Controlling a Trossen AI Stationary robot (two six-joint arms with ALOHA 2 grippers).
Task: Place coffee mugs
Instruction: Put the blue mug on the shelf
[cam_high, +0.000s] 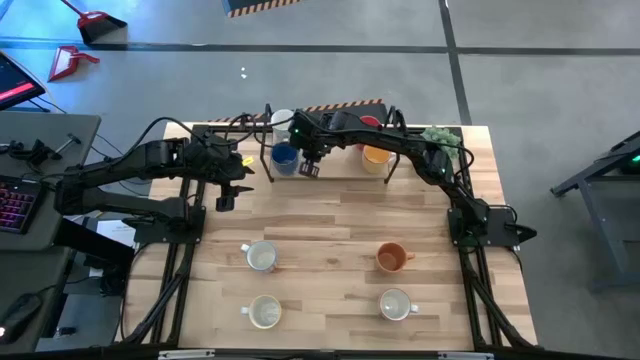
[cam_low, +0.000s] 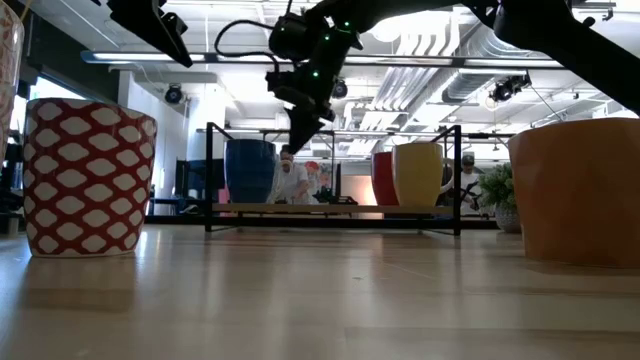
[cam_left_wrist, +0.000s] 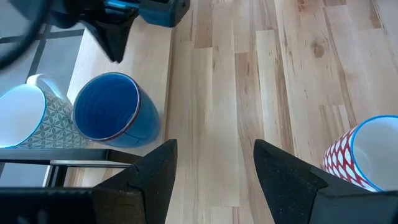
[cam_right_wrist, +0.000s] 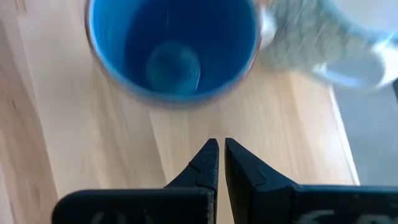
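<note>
No readable text, label, brand, number or sign is showing on the mugs, the arms, the table or in the room behind it.

The desk (cam_high: 330, 225) is pale wood laid in long planks, smooth with a soft satin sheen and visible grain. The blue mug (cam_right_wrist: 173, 50) on it looks like glazed ceramic, glossy inside and out. Beside the blue mug, a white mug (cam_left_wrist: 28, 118) carries a matt grey-green pattern. The left gripper's fingers (cam_left_wrist: 155, 177) are dark matt plastic, as are the right gripper's fingers (cam_right_wrist: 208, 163).
</note>
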